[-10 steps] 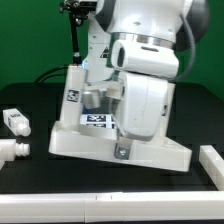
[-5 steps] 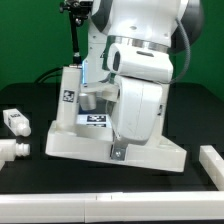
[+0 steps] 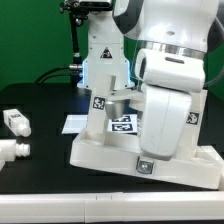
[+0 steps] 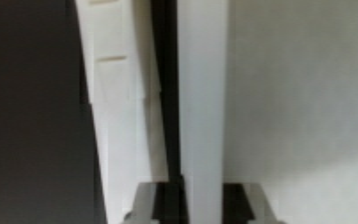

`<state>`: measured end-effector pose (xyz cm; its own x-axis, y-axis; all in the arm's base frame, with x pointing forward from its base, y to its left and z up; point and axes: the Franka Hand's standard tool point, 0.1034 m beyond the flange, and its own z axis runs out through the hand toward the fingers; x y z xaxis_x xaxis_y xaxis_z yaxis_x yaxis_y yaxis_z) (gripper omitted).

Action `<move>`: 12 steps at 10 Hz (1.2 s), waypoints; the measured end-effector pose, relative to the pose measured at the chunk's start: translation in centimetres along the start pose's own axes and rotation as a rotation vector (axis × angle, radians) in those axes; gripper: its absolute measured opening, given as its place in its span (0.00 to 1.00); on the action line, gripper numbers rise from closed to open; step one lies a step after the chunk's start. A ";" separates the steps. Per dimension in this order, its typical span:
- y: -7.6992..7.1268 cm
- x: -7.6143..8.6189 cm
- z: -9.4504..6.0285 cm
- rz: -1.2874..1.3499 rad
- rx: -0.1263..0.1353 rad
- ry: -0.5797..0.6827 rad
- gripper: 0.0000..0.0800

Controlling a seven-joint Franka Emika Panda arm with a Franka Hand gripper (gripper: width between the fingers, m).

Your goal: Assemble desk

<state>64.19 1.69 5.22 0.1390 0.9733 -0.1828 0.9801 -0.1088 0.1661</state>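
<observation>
The white desk top (image 3: 105,152) is held tilted, just above the black table. One square leg (image 3: 101,108) with a tag stands upright at its corner on the exterior view's left. My gripper (image 3: 146,163) reaches down over the top's near rim, mostly hidden by the white hand. In the wrist view my gripper (image 4: 201,196) is shut on a thin white wall of the desk top (image 4: 204,90), with a dark finger (image 4: 155,203) on each side. Another white part (image 4: 119,120) runs beside it. Two loose legs (image 3: 14,122) (image 3: 12,152) lie at the exterior view's left.
The marker board (image 3: 78,124) lies flat behind the desk top, partly covered by it. The robot's base (image 3: 100,50) stands at the back. A white strip (image 3: 60,206) runs along the table's front edge.
The arm and the desk top with its upright leg have moved together toward the exterior view's right. The two loose legs have not moved.
</observation>
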 end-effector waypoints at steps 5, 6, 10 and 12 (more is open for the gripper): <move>-0.1 0.6 0.6 -0.010 -0.003 0.005 0.06; 0.2 1.5 0.7 -0.023 -0.009 0.011 0.06; 1.0 1.7 1.4 -0.024 -0.008 -0.005 0.06; 0.9 1.4 2.0 -0.021 0.011 -0.015 0.06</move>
<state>65.57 2.55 3.16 0.1208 0.9722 -0.2007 0.9842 -0.0909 0.1517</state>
